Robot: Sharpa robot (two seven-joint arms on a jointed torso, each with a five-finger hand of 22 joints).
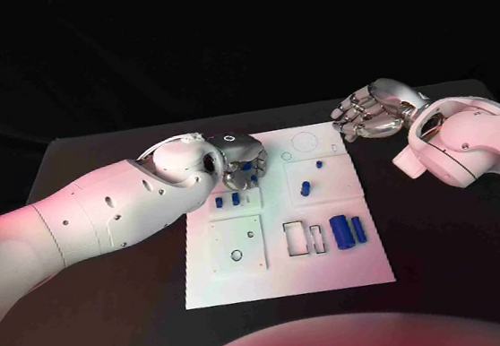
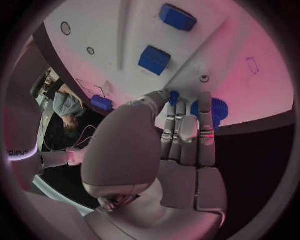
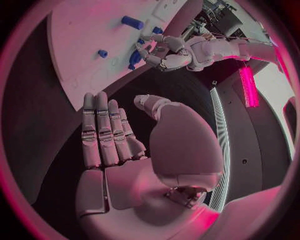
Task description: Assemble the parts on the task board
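- Left robot hand point(image 1: 238, 159) is low over the far left part of the task board point(image 1: 288, 271), fingers curled down. In the left wrist view thumb and fingers point(image 2: 187, 127) close on a small blue part point(image 2: 174, 96), with a blue toothed gear point(image 2: 214, 111) just beside the fingertips. Looks like a pinch for placing the piece, though whether it is already seated is hidden by the fingers.
- Right robot hand point(image 1: 375, 111) holds nothing and hovers off the board's far right corner above the counter point(image 1: 456, 228). Its fingers point(image 3: 103, 130) lie straight and side by side, thumb apart. Probably parked clear to leave the left room.
- Board is a white flat plate mid-counter with outlined slots and holes.
- Other blue parts: two cylinders point(image 1: 349, 232) near the right edge, small peg point(image 1: 305, 188) mid-board, two blocks point(image 2: 154, 59) near the left hand.
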